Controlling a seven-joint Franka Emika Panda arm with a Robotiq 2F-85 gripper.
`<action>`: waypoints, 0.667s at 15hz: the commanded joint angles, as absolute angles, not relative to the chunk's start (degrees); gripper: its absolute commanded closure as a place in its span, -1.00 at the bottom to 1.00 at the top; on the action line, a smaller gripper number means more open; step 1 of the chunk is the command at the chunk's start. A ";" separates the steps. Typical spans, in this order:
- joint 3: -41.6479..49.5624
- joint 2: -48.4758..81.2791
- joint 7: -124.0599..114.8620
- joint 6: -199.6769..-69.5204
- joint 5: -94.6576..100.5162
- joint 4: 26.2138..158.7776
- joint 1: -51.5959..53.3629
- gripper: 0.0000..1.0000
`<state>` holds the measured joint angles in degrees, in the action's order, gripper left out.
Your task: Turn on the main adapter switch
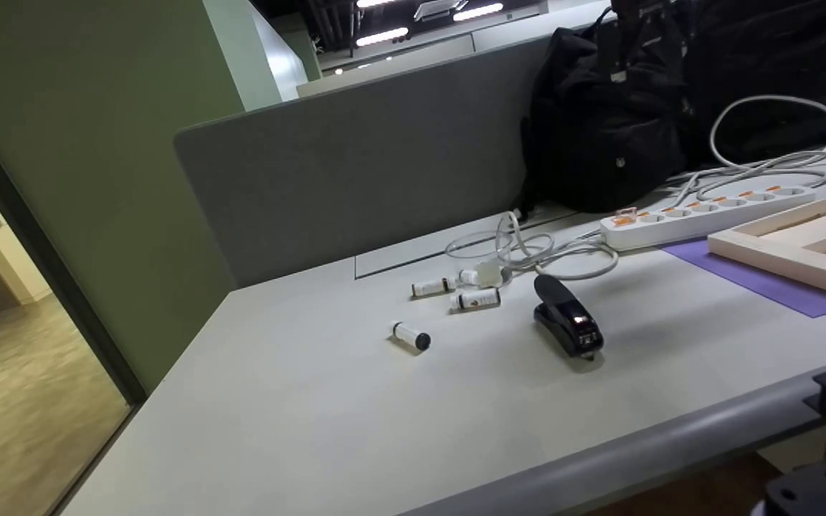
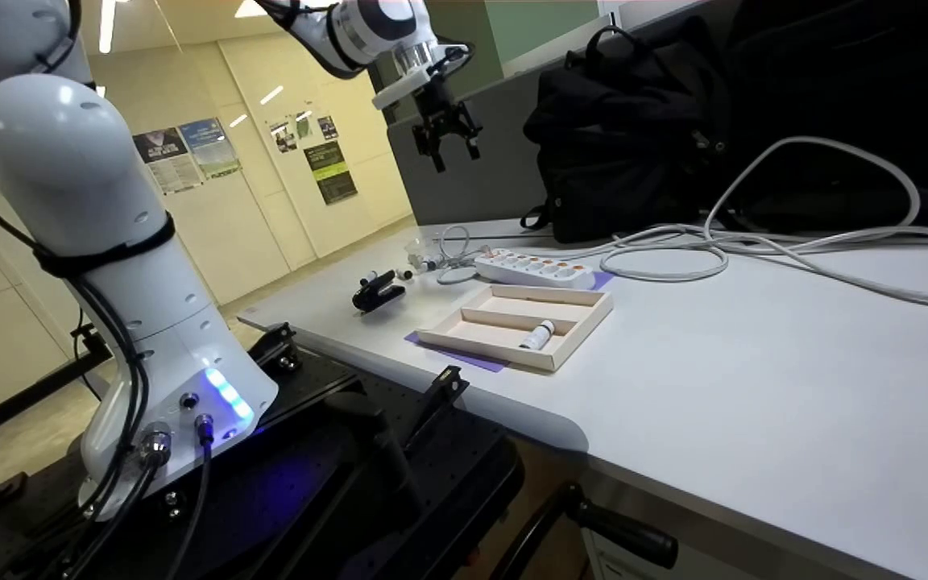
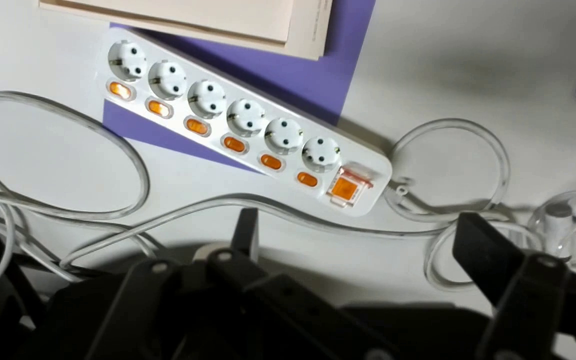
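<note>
The main adapter is a long white power strip (image 3: pixel 216 129) with a row of sockets and small orange buttons. It lies on the table in both exterior views (image 1: pixel 671 235) (image 2: pixel 532 274). The switch (image 3: pixel 344 188) is a square orange button at its cable end, with a clear reddish-edged piece standing beside it. In an exterior view this clear piece (image 1: pixel 625 215) shows raised above the strip. My gripper (image 3: pixel 358 220) is open and empty, its fingers wide apart. In an exterior view it hangs high above the table (image 2: pixel 457 159), touching nothing. In the wrist view the switch appears beyond the gap between the fingertips.
White cables (image 3: pixel 288 212) coil around the strip. A wooden tray (image 2: pixel 504 351) on a purple sheet (image 3: pixel 313 95) lies beside it. A black stapler-like device (image 1: pixel 568 319), several small bottles (image 1: pixel 476 299) and a clear cup lie nearby. Black bags (image 1: pixel 599 136) and a grey partition (image 1: pixel 370 158) stand behind.
</note>
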<state>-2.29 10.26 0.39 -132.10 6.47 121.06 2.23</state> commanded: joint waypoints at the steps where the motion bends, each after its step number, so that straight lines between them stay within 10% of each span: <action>1: -1.90 11.69 0.06 -131.22 6.49 119.01 2.37 -1.00; 6: -1.39 15.63 -2.66 -133.38 7.24 113.91 2.73 -1.00; 7: -1.32 17.05 -3.25 -134.01 7.08 112.10 2.83 -0.50; 10: 0.30 21.64 -9.72 -136.87 10.75 108.48 4.75 -0.19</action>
